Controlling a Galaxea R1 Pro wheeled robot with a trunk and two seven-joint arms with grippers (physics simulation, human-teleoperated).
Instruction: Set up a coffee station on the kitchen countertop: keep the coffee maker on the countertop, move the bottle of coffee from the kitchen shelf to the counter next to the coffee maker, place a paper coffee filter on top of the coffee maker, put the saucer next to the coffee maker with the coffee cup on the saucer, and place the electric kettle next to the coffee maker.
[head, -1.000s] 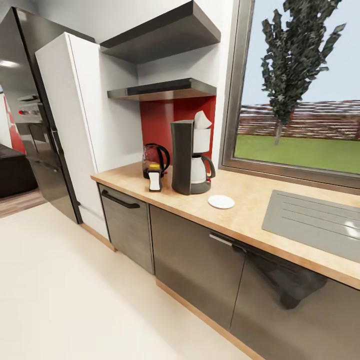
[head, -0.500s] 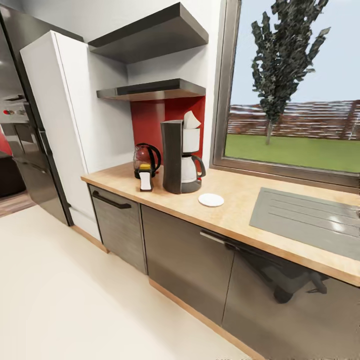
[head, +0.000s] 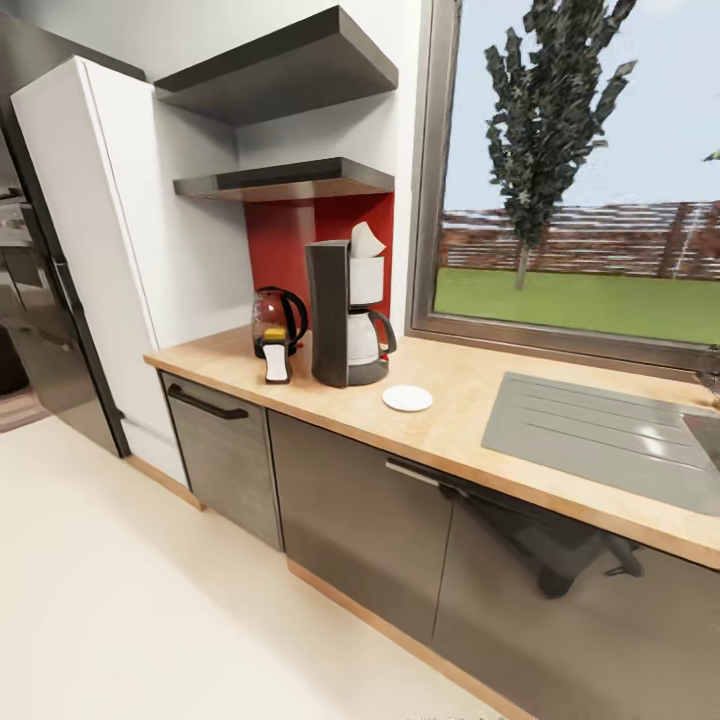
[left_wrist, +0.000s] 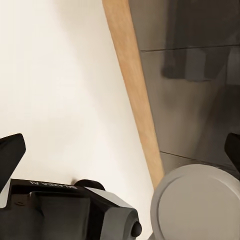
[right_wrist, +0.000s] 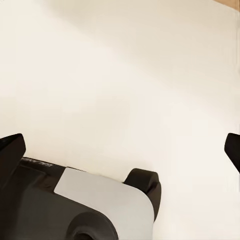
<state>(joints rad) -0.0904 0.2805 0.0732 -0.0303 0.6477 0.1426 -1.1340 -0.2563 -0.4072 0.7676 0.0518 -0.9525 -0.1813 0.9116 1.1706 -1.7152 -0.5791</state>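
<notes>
Both grippers spread wide w/ nothing held; fetch coffee cup, approach saucer (head: 407, 398) by coffee maker (head: 340, 315) squarely

Black coffee maker (head: 332, 315), white saucer (head: 407, 398), light wood countertop (head: 470, 420), seemingly reddish kettle (head: 273, 320).

We look across a pale cream floor (head: 130, 600) toward a light wooden worktop (head: 470, 425) over glossy grey cabinets (head: 360, 520) with a wooden plinth. Two dark floating shelves (head: 290, 180) hang above a red backsplash (head: 280, 250). A tall white cabinet (head: 110, 250) adjoins a dark refrigerator (head: 45, 350). A large window (head: 580, 190) shows a tree, lawn and fence; a grey drainboard (head: 600, 440) sits beneath.
</notes>
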